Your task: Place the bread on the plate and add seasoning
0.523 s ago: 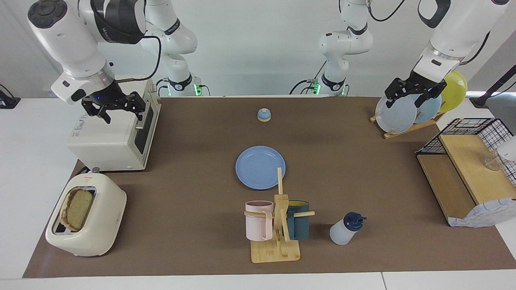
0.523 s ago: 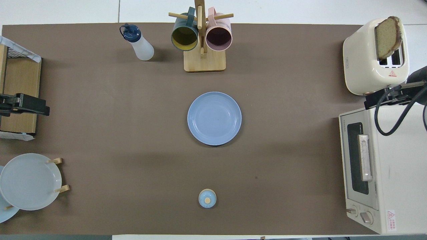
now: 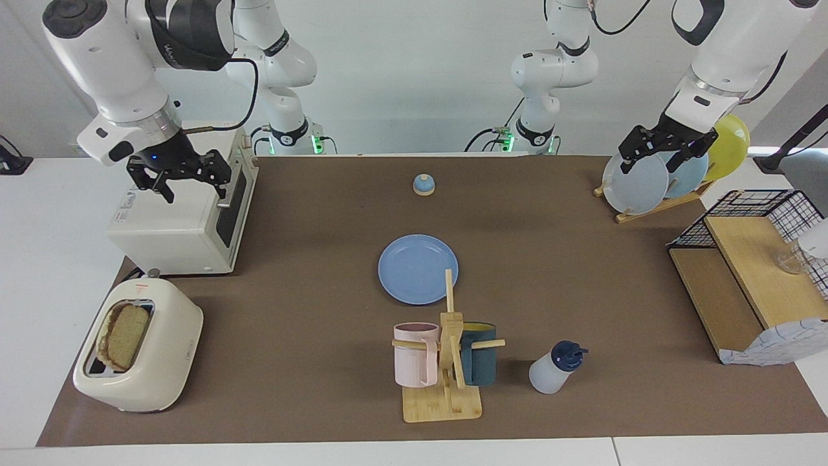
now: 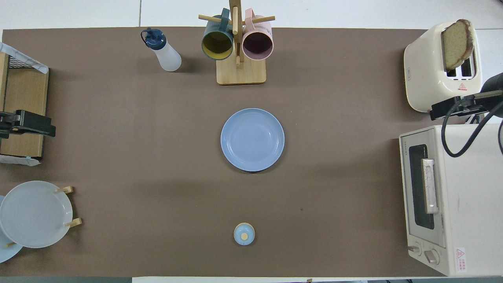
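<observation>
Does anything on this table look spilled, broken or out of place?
Nothing looks spilled or broken. The one slightly odd thing is the bread, which sits tilted in the toaster slot and sticks well out of it. The plate is bare and the seasoning bottle stands upright.

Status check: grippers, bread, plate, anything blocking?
Right gripper open over the toaster oven; left gripper open by the wooden crate. Bread in toaster, plate bare, seasoning untouched. No obstruction seen.
</observation>
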You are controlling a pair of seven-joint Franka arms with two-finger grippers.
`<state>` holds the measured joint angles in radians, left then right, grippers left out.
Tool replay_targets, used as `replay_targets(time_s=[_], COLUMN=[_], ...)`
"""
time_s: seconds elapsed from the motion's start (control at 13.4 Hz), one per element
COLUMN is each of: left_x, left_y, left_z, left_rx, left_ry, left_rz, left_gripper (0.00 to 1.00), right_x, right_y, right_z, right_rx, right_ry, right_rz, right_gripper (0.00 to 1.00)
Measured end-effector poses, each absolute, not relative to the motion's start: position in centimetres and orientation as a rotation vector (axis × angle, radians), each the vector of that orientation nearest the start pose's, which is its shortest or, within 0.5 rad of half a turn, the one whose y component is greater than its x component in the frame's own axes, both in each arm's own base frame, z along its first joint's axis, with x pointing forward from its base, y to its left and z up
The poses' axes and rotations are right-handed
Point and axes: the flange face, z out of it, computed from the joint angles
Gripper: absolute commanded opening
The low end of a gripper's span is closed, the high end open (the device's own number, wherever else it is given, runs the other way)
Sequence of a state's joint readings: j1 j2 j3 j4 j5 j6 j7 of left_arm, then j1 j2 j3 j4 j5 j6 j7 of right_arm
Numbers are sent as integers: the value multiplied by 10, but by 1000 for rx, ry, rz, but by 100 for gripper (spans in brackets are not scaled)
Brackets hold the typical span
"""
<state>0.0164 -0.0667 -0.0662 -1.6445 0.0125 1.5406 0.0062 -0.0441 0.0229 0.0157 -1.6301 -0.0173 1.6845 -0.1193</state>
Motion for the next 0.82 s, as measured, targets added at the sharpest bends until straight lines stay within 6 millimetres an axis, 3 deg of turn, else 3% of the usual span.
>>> replay_targets(time_s=[0.3, 0.37, 0.52, 0.82], left_x=[531, 536, 544, 550], left_y=[-51, -57, -79, -144], left_z=[614, 610, 595, 530], left_rx=[-3080, -3099, -3117, -3133], left_ry=[149, 126, 110, 205], left_rz=[16, -43, -220, -485], left_gripper=[100, 100, 100, 100], right_x=[590, 596, 600, 610], right_y=[-35, -46, -71, -103], right_z=[605, 599, 574, 545], right_rx=[-3156, -3151, -3148, -3146], right_ry=[-104, -77, -14, 61], right_rz=[-369, -468, -571, -667], right_gripper=[97, 85, 74, 74])
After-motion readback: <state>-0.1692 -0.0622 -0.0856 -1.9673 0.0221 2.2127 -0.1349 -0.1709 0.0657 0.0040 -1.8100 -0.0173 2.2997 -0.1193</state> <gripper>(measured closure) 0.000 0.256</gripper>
